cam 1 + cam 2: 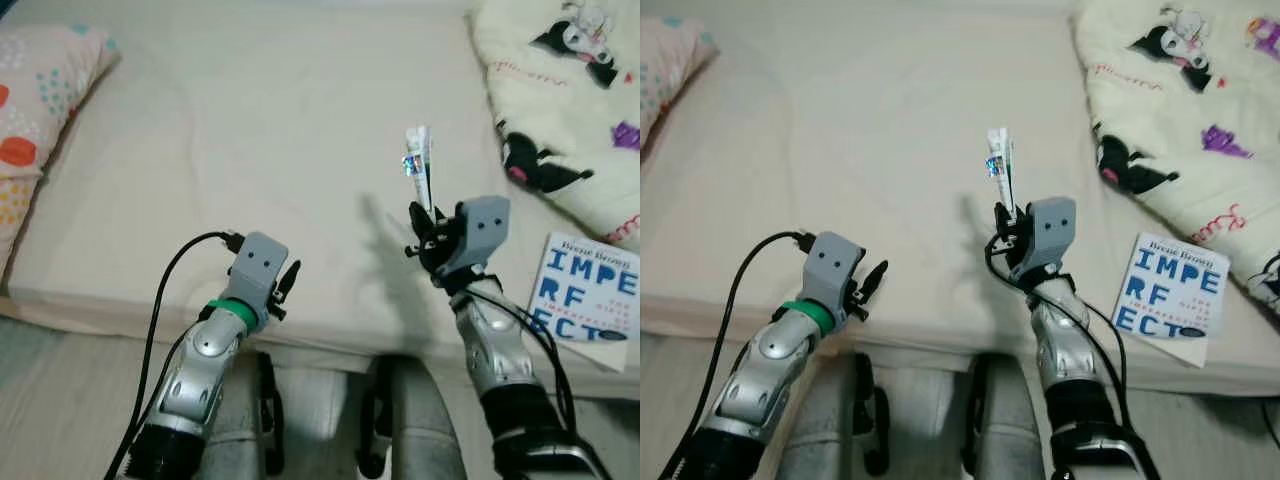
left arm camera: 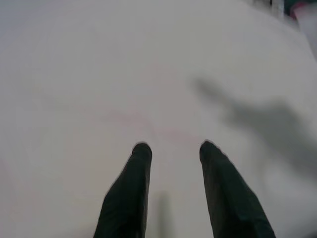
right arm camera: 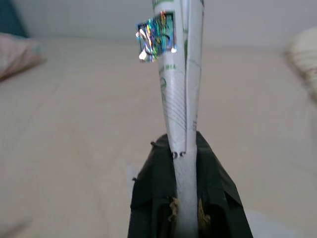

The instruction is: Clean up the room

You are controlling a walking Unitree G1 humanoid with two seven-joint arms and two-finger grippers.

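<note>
My right gripper (image 1: 427, 212) is raised over the front of the bed, shut on a thin white wrapper (image 1: 418, 160) with a shiny holographic patch. The wrapper (image 3: 179, 84) sticks straight out from between the black fingers (image 3: 153, 183) in the right wrist view. My left gripper (image 1: 291, 280) hovers just above the bed's front edge, open with nothing between its fingers (image 2: 130, 188). A blue and white book (image 1: 585, 290) lies on the bed at the right, near the edge.
The cream bed sheet (image 1: 260, 150) spreads ahead of me. A pink patterned pillow (image 1: 35, 110) lies at the far left. A white fleece blanket (image 1: 560, 90) with cartoon characters is bunched at the far right. My legs (image 1: 330, 420) stand against the bed front.
</note>
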